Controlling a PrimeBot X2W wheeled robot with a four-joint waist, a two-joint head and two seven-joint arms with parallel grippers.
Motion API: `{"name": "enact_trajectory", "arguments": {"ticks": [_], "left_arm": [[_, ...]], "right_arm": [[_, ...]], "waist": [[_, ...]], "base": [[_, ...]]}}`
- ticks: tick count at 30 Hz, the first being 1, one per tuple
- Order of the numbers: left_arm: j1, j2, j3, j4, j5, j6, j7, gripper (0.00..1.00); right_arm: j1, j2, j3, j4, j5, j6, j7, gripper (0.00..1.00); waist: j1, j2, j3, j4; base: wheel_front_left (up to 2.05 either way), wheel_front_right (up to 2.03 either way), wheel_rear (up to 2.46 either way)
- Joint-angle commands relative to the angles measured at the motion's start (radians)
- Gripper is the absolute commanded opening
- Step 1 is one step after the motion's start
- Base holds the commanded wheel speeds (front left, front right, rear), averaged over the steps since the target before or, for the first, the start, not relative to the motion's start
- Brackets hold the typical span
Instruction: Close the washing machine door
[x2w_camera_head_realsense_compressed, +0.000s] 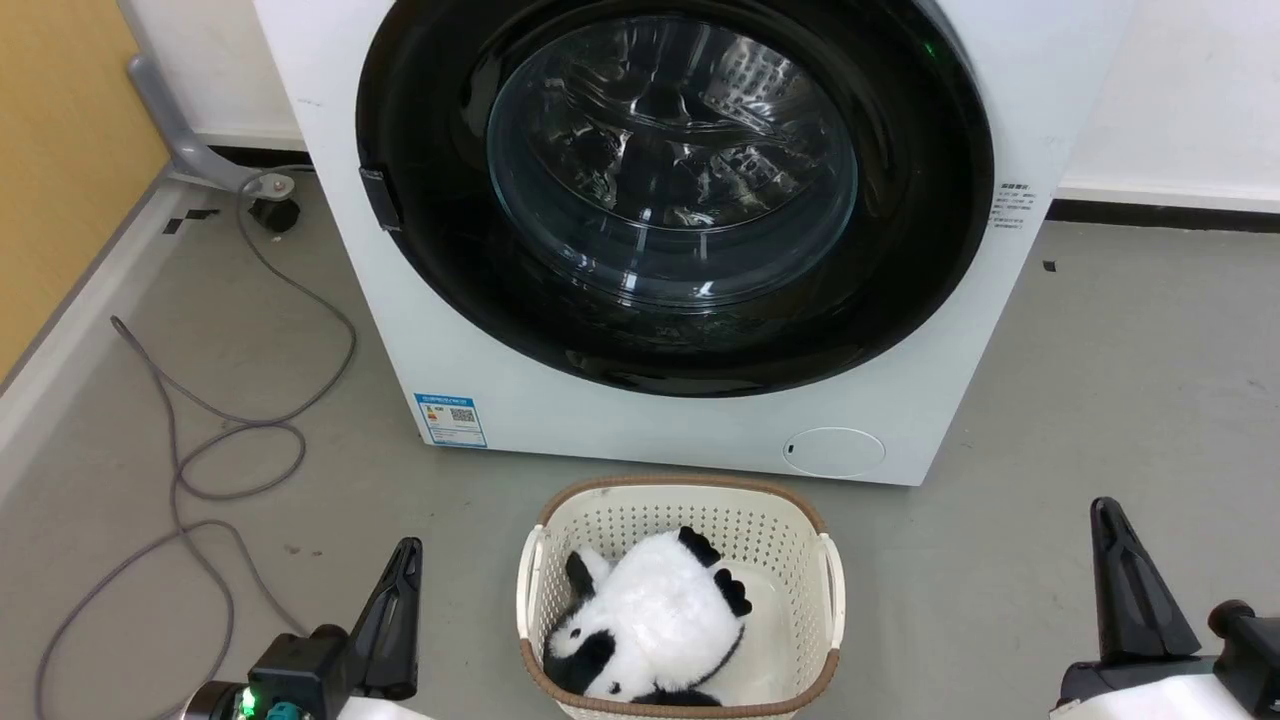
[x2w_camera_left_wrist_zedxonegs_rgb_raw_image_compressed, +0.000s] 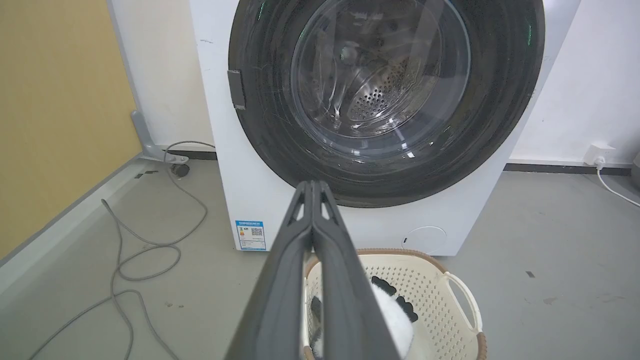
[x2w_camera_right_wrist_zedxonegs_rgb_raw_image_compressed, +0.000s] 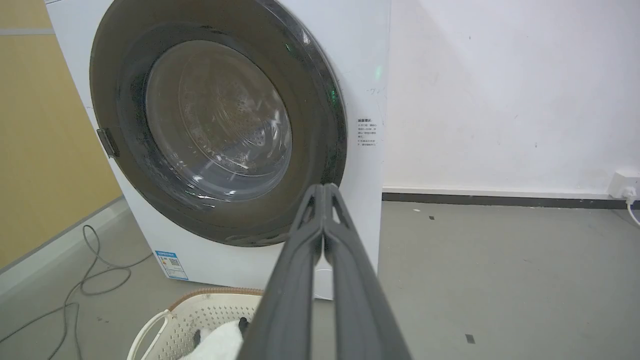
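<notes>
The washing machine is a white front-loader standing ahead of me against the wall. Its washing machine door, round and black-framed with a bulging glass window, lies flush against the machine's front. The same door fills the top of the left wrist view, and the door shows in the right wrist view too. My left gripper is at the lower left, shut, holding nothing. My right gripper is at the lower right, shut and empty as well. Both hang well short of the machine, above the floor.
A cream perforated laundry basket with a black-and-white plush panda in it stands on the floor right before the machine, between my grippers. Grey cables loop over the floor at the left. A yellow wall panel borders the left side.
</notes>
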Motion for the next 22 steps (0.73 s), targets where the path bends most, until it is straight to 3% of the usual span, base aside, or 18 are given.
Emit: {"name": "enact_trajectory", "arguments": {"ticks": [1, 22], "left_arm": [[-0.015, 0.000, 0.002, -0.006, 0.010, 0.007, 0.005, 0.00], [-0.030, 0.000, 0.006, -0.016, 0.026, 0.027, 0.048, 0.00]], "right_arm": [[-0.014, 0.001, 0.004, 0.004, -0.011, 0.000, 0.005, 0.00], [-0.030, 0.002, 0.026, 0.010, -0.036, 0.000, 0.049, 0.00]], "waist": [[0.0000, -0.0001, 0.000, -0.001], [0.0000, -0.0001, -0.004, -0.018]], "base": [[0.00, 0.00, 0.00], [0.00, 0.00, 0.00]]}}
